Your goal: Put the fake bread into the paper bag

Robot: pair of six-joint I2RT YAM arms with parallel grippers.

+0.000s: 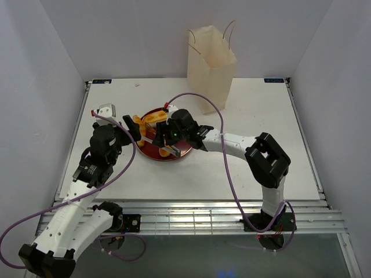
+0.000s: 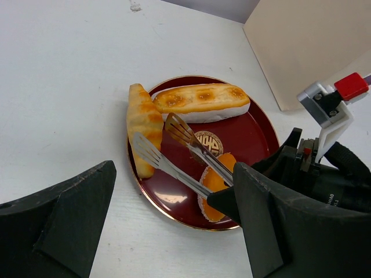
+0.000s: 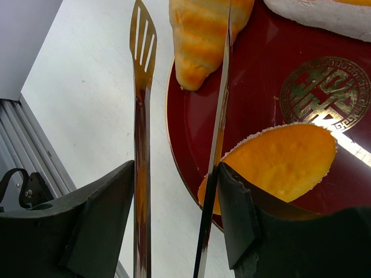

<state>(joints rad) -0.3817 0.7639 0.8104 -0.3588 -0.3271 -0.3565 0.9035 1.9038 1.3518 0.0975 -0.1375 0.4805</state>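
Fake bread pieces counted: three, all on the one dark red round plate with a gold emblem, which lies on the white table left of centre. The long golden roll with a white underside lies across the far part of the plate. The tan ridged crescent piece lies along the left rim and overhangs it. The glossy orange oval piece lies at the near side. Tongs: one pair, thin metal with slotted blades. The blades are spread above the left half of the plate, and in the right wrist view the pointed end of the crescent piece shows between them. Grippers: two. The right gripper is clamped on the two arms of the tongs, one finger outside each arm. The left gripper is spread wide, holds nothing, and hangs at the left side of the plate. Paper bag: one, tall and cream-beige with two thin brown loop handles. It stands upright at the far edge of the table, to the right of the plate and close to it. The purple cable of the right arm arcs across the bag's lower front in the top view. Bag contents cannot be told.
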